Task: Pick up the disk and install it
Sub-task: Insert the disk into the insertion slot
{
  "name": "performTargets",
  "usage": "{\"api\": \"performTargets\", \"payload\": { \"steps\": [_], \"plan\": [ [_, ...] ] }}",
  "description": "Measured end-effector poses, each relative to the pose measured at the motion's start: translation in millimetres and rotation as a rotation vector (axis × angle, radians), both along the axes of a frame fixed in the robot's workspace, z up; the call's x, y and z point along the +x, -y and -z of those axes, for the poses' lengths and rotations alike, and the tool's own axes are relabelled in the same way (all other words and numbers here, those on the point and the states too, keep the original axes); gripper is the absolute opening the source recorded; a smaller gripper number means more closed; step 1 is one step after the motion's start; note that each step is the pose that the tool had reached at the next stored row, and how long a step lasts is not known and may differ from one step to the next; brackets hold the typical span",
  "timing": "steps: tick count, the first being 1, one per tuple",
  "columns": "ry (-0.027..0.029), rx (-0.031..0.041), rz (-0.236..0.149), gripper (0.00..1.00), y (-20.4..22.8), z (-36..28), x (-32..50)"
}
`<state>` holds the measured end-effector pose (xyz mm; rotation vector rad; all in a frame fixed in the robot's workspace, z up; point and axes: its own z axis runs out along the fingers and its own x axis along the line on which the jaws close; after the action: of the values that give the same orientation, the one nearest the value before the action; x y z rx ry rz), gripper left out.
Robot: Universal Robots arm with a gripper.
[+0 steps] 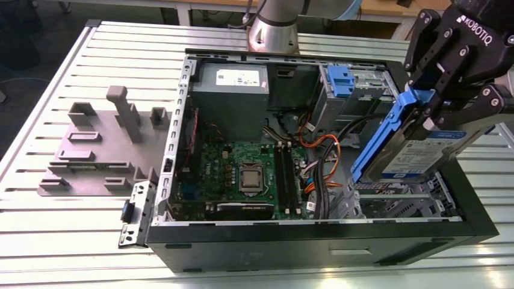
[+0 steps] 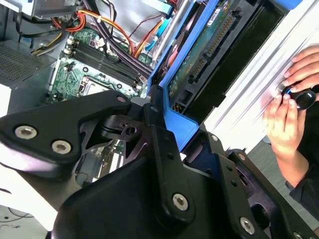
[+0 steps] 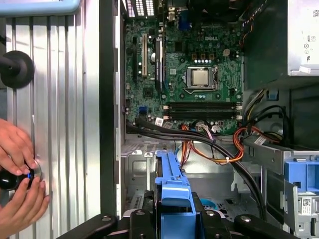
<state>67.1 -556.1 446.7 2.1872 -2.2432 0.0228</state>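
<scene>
The fingers [image 2: 160, 149] pinch the disk [image 1: 422, 153] by its blue frame, holding it tilted on edge over the open case's [image 1: 305, 244] drive bay [image 1: 401, 201], near the desk's [image 1: 56, 241] edge on the exterior view's right, apparently to line it up with that bay.

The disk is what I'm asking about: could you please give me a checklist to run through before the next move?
1. Fingers shut on the disk at its blue frame: ok.
2. Disk seated in the case: not ok; it hangs tilted over the open case.
3. Person's hands outside the case wall, on the table: ok.
4. Cables clear of the disk's path: cannot tell.
5. Case side open: ok.
</scene>
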Motion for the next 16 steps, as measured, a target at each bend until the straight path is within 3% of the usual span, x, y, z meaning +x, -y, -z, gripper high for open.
{"api": "performTargets", "payload": {
  "steps": [16],
  "plan": [
    [0.0, -0.0011, 0.0, 0.36, 2.1, 3.8, 9.5]
  ]
}}
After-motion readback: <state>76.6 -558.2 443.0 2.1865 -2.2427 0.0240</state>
